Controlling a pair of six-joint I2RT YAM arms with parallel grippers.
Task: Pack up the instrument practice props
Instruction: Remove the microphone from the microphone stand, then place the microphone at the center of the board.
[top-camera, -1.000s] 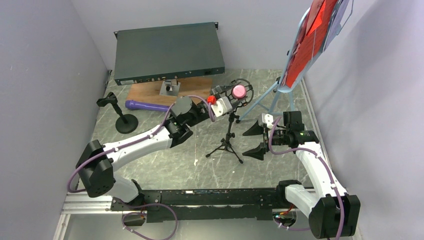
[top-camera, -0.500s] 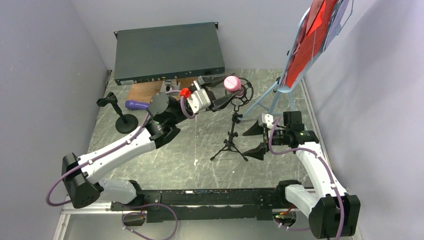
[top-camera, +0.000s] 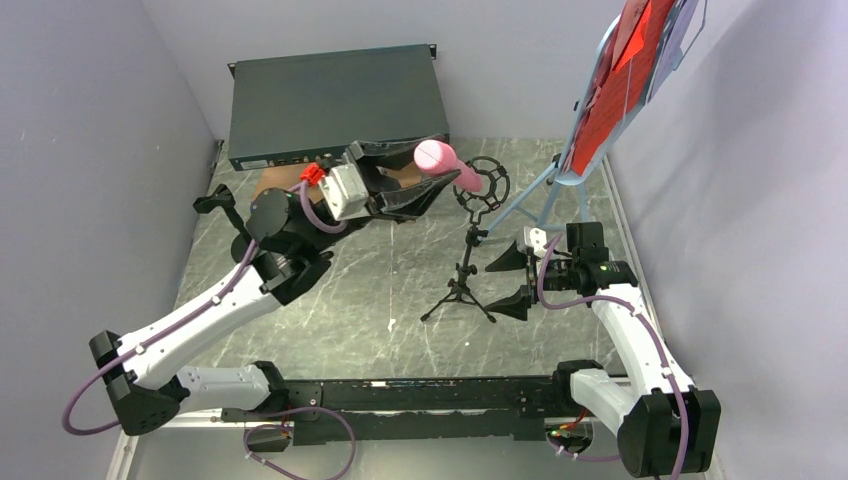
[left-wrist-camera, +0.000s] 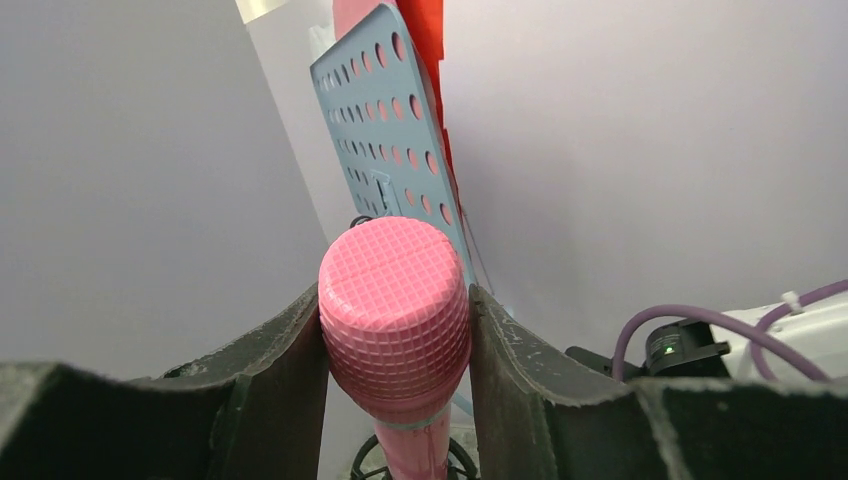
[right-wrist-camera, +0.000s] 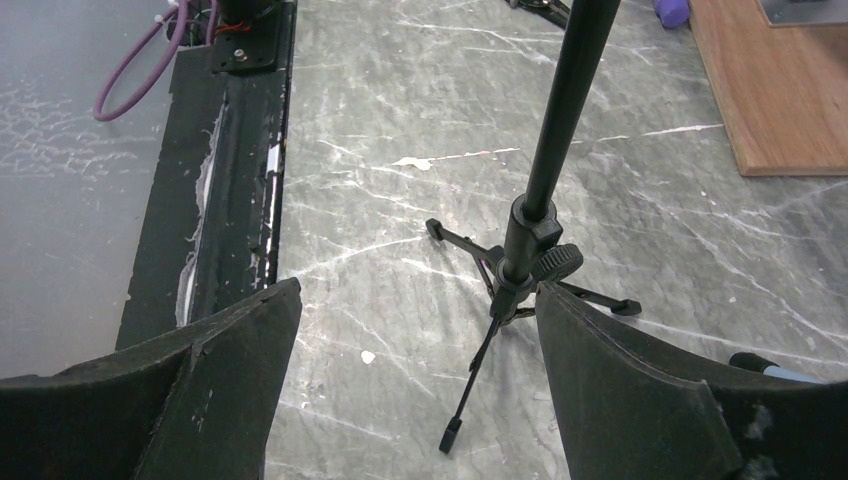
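Observation:
My left gripper (top-camera: 440, 166) (left-wrist-camera: 395, 300) is shut on the gridded head of the pink microphone (top-camera: 434, 157) (left-wrist-camera: 395, 285), held tilted in the air. The microphone's handle points down at the ring clip (top-camera: 488, 184) of the black tripod mic holder (top-camera: 462, 270) (right-wrist-camera: 548, 180); whether it still sits in the clip is unclear. My right gripper (top-camera: 502, 283) (right-wrist-camera: 420, 290) stands open just right of the tripod's legs, touching nothing. The light-blue perforated music tripod (top-camera: 545, 185) (left-wrist-camera: 390, 130) carries red sheets (top-camera: 612, 95) at the back right. The purple microphone's tip (right-wrist-camera: 672, 10) shows.
A dark green rack box (top-camera: 335, 100) lies at the back, with a brown wooden board (top-camera: 407, 181) (right-wrist-camera: 780, 90) in front of it. A round-base mic holder (top-camera: 222, 204) stands at the left, partly behind my left arm. Grey walls close in on both sides.
My left arm has swung back and to the left with the pink microphone in its grip, tilting it up out of the ring clip. The right arm has not moved.

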